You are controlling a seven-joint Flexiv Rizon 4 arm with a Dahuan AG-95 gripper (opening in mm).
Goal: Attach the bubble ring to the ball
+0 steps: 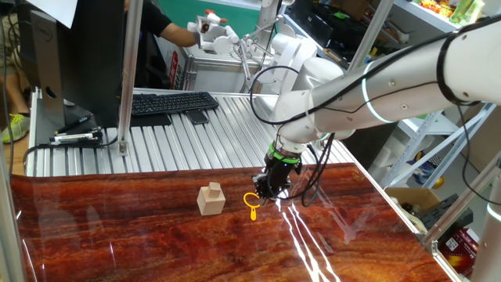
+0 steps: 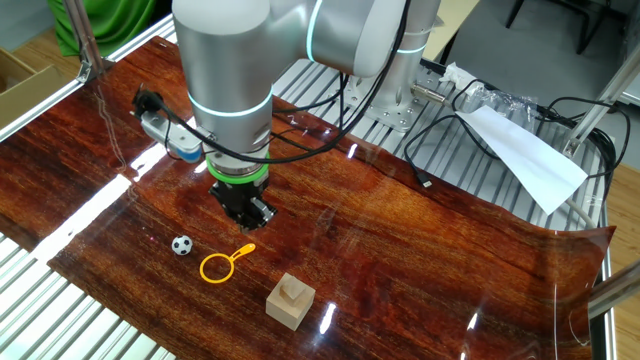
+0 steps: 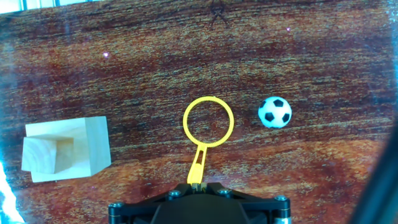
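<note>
The bubble ring (image 3: 208, 122) is a small yellow loop with a short stem, lying flat on the wooden table. It also shows in one fixed view (image 1: 251, 205) and in the other fixed view (image 2: 222, 265). The ball (image 3: 274, 112) is a tiny black-and-white football just right of the loop, and left of it in the other fixed view (image 2: 181, 245). My gripper (image 2: 250, 214) hovers a little above the table over the stem's end, with its jaws together and nothing held. In the hand view the gripper (image 3: 198, 186) sits right at the stem's tip.
A pale wooden block (image 3: 65, 149) with a peg on top stands left of the ring; it also shows in the other fixed view (image 2: 290, 301). A keyboard (image 1: 174, 103) lies on the ribbed metal bench behind the table. Cables (image 2: 480, 110) and paper lie near the arm's base.
</note>
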